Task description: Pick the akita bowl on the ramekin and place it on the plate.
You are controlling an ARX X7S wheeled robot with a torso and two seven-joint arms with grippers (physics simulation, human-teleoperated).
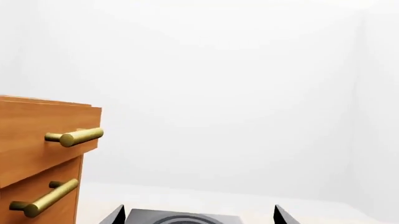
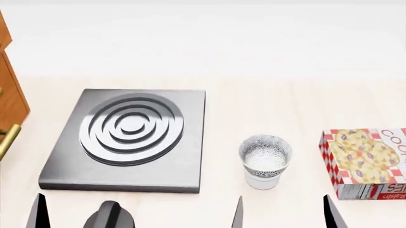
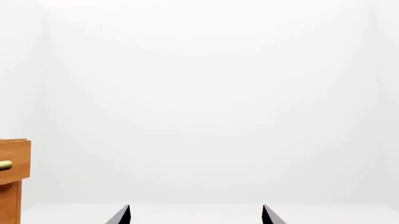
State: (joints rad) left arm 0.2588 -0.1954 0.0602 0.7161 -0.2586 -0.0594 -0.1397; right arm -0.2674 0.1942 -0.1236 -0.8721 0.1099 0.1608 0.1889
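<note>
- One akita bowl (image 2: pixel 265 155) is seen in the head view, speckled grey-black on white, seated upright in the mouth of one ramekin (image 2: pixel 261 181); only the lower white wall of the ramekin shows beneath it.
- The bowl stands just beyond the right gripper (image 2: pixel 284 212), above the gap between its two dark finger tips at the lower edge of the head view. No contact is seen.
- The right gripper's fingers are held apart with nothing between them; the same spread is seen in the right wrist view (image 3: pixel 196 214).
- The left gripper (image 2: pixel 75 214) lies well to the left of the bowl, before the near edge of the hob. Its fingers are spread wide in the left wrist view (image 1: pixel 199 215), with nothing held.
- One box (image 2: pixel 368 164) lies flat to the right of the bowl, beyond the right gripper; red-and-white check edging, biscuit picture, no letters readable.
- One grey hob (image 2: pixel 130 138) with concentric rings is recorded left of the bowl.
- One wooden cabinet (image 1: pixel 37 154) with two brass handles shows in the left wrist view.
</note>
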